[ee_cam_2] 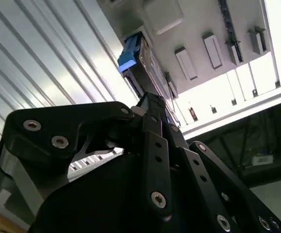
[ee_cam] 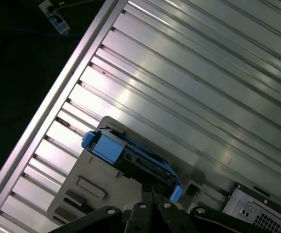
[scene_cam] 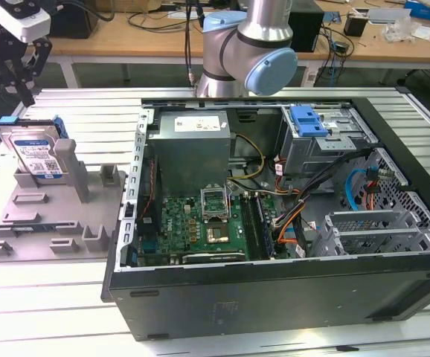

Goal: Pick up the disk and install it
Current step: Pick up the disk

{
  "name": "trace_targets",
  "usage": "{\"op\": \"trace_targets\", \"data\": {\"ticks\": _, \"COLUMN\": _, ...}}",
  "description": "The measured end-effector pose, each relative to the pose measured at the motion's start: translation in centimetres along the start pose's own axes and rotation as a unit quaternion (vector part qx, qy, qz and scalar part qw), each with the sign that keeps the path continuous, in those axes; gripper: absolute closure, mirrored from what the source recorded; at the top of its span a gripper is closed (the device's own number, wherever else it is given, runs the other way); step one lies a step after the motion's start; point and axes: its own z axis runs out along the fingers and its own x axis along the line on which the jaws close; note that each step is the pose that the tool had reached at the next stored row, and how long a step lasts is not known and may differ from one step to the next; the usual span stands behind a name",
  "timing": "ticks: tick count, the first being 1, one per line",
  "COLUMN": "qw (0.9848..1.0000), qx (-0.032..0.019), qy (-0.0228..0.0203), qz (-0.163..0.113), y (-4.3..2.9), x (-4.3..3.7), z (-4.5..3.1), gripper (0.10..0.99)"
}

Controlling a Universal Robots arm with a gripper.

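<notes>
Hovering just above the disk propped in the grey fixture, claw closed

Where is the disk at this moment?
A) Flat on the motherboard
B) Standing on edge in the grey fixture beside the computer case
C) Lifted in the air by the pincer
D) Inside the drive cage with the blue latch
B: in the exterior view the disk stands on edge in the grey fixture, outside the open computer case, with the pincer above it.
</notes>
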Motion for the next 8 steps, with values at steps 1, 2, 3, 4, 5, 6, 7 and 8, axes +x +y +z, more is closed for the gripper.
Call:
{"op": "trace_targets", "data": {"ticks": 1, "qw": 0.9999, "qx": -0.0001, "qy": 0.0005, "qz": -0.011, "y": 0.00, "x": 0.00, "z": 0.01, "gripper": 0.980}}
{"op": "trace_targets", "data": {"ticks": 2, "qw": 0.9998, "qx": -0.0001, "qy": 0.0009, "qz": -0.020, "y": 0.00, "x": 0.00, "z": 0.02, "gripper": 0.980}}
{"op": "trace_targets", "data": {"ticks": 3, "qw": 0.9992, "qx": -0.0003, "qy": 0.0017, "qz": -0.039, "y": 0.00, "x": 0.00, "z": 0.03, "gripper": 0.980}}
{"op": "trace_targets", "data": {"ticks": 4, "qw": 0.9989, "qx": -0.0003, "qy": 0.0021, "qz": -0.046, "y": 0.00, "x": 0.00, "z": 0.03, "gripper": 0.980}}
{"op": "trace_targets", "data": {"ticks": 5, "qw": 0.9984, "qx": -0.0004, "qy": 0.0025, "qz": -0.057, "y": 0.00, "x": 0.00, "z": 0.04, "gripper": 0.980}}
{"op": "trace_targets", "data": {"ticks": 6, "qw": 0.9975, "qx": -0.0005, "qy": 0.0031, "qz": -0.071, "y": 0.00, "x": 0.00, "z": 0.05, "gripper": 0.980}}
{"op": "trace_targets", "data": {"ticks": 7, "qw": 0.9959, "qx": -0.0007, "qy": 0.0040, "qz": -0.090, "y": 0.00, "x": 0.00, "z": 0.07, "gripper": 0.980}}
{"op": "trace_targets", "data": {"ticks": 8, "qw": 0.9941, "qx": -0.0008, "qy": 0.0047, "qz": -0.108, "y": 0.00, "x": 0.00, "z": 0.10, "gripper": 0.980}}
